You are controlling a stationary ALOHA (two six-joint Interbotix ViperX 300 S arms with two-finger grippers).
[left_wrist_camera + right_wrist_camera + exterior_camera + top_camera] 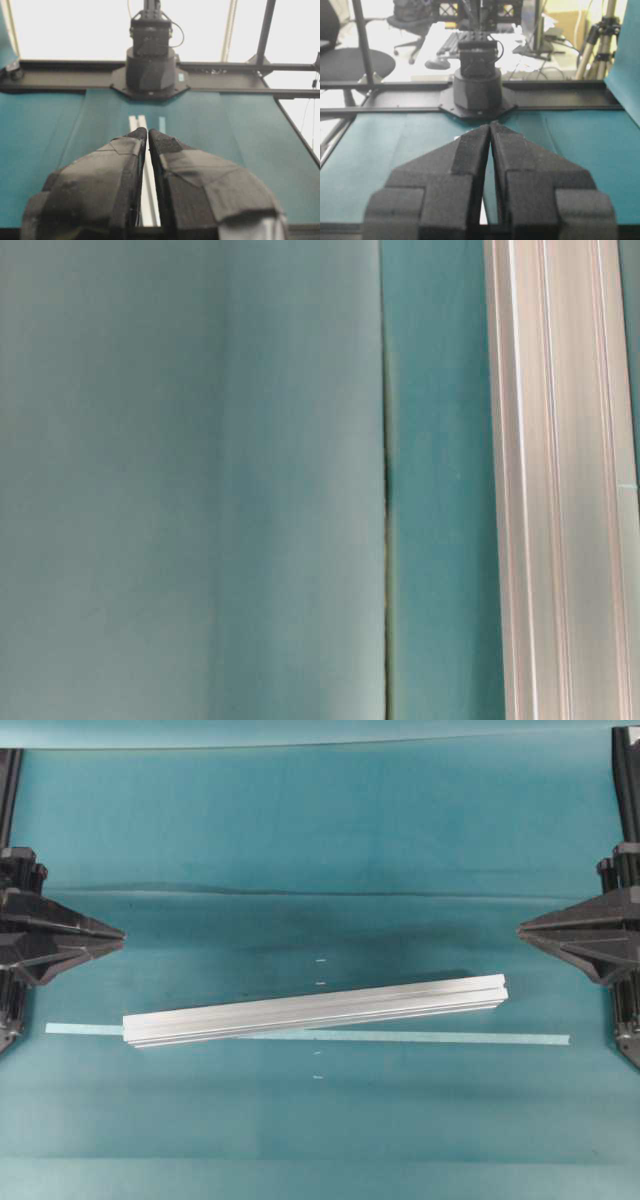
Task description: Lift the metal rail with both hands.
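A thin pale-blue tape strip [420,1038] lies flat across the teal surface [300,830], with small white marks [320,961] mid-surface.

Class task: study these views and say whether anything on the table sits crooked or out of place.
The rail lies askew: it crosses the tape strip at a slant, right end farther back, rather than lying along it. Both grippers, left and right, are shut and clear of it.

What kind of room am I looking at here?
Probably a robotics lab or workshop: a teal-covered bench with a metal rail on it, framed by black struts, and office chairs and a camera tripod behind.
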